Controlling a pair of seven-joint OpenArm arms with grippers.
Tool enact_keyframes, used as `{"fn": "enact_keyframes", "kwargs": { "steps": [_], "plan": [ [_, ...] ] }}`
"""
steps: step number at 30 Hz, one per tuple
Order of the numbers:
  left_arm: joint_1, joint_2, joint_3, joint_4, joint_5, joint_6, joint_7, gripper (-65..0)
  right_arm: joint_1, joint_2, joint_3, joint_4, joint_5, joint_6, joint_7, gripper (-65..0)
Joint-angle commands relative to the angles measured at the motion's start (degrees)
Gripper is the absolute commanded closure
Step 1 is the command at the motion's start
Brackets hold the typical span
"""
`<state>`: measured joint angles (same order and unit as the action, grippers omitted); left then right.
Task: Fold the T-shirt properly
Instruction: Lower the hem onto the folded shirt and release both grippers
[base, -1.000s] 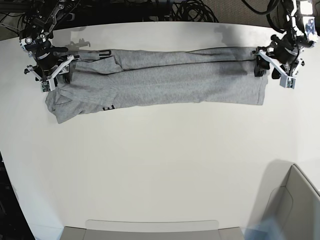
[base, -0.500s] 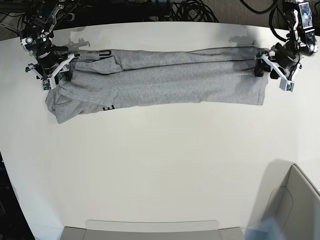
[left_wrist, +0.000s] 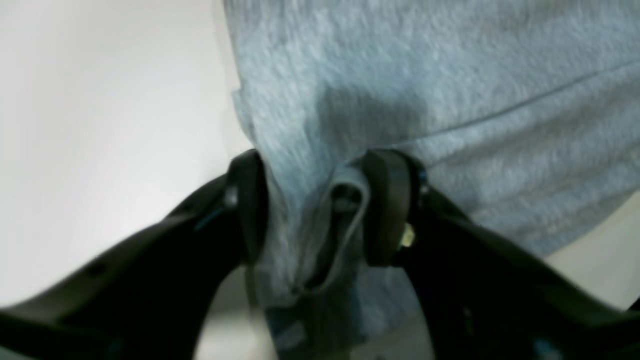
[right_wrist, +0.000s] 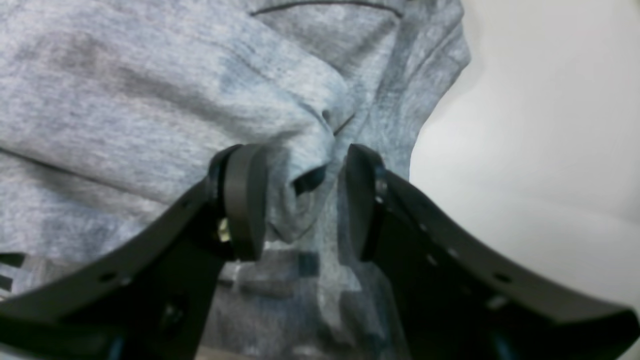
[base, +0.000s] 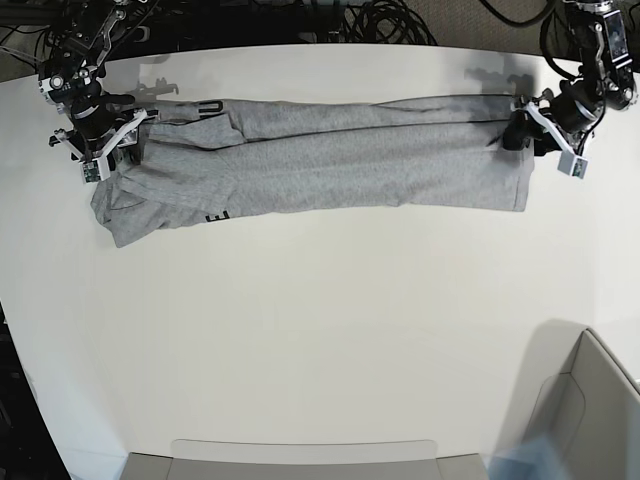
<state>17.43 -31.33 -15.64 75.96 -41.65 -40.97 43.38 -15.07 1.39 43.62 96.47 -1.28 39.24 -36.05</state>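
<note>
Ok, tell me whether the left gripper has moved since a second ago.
Yes. In the base view the left gripper has shifted toward the table's far edge and slightly inward over the T-shirt end; the cloth is bunched between its pads.

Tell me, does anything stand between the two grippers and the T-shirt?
Nothing visible does. The left gripper and the right gripper each already have T-shirt cloth bunched between their fingers, at opposite ends.

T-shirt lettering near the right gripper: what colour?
Black, on the heather-grey T-shirt; the lettering shows best in the base view.
</note>
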Motion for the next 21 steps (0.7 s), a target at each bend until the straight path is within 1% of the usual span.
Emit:
{"fn": "enact_keyframes", "kwargs": {
  "steps": [1, 2, 4, 6, 10, 12, 14, 17, 21],
  "plan": [
    [-0.6, -0.2, 1.5, -2.4, 3.2, 1.0, 4.8, -24.0, 0.6, 0.5, 0.0, 0.9, 0.8, 0.8, 1.2, -26.2],
    [-1.3, -0.2, 1.9, -4.2, 3.2, 1.0, 5.5, -20.6, 0.6, 0.5, -0.4, 0.9, 0.8, 0.8, 1.2, -26.2],
    [-3.6, -0.2, 1.9, -8.3, 3.2, 1.0, 7.7, -11.2, 0.5, 0.6, -1.5, 0.9, 0.8, 0.8, 1.2, -26.2],
    [-6.6, -0.4, 1.5, -12.4, 3.2, 1.0, 9.0, 0.0, 0.5, 0.6, -1.8, 0.9, 0.8, 0.8, 1.2, -26.2],
    [-9.7, -2.0, 1.5, -17.3, 3.2, 1.0, 9.1, 0.0, 0.6, 0.5, -1.8, 1.0, 0.8, 0.8, 1.2, -26.2],
    [-10.7, -2.2, 1.2, -18.2, 3.2, 1.0, 8.5, 0.0, 0.6, 0.4, -1.9, 1.1, 0.8, 0.8, 1.2, -26.2],
    [-12.0, -3.4, -2.2, -18.3, 3.2, 1.0, 8.6, 0.0, 0.7, 0.3, -1.9, 1.1, 0.8, 0.8, 1.2, -26.2],
    [-13.3, -4.3, -5.7, -18.3, 3.2, 1.0, 9.2, 0.0, 0.7, 0.3, -1.9, 1.2, 0.9, 0.8, 1.2, -26.2],
    [-14.6, -6.4, -6.4, -18.0, 3.2, 1.0, 9.3, 0.0, 0.7, -0.5, -1.9, 1.2, 0.9, 0.8, 1.2, -26.2]
  ]
}}
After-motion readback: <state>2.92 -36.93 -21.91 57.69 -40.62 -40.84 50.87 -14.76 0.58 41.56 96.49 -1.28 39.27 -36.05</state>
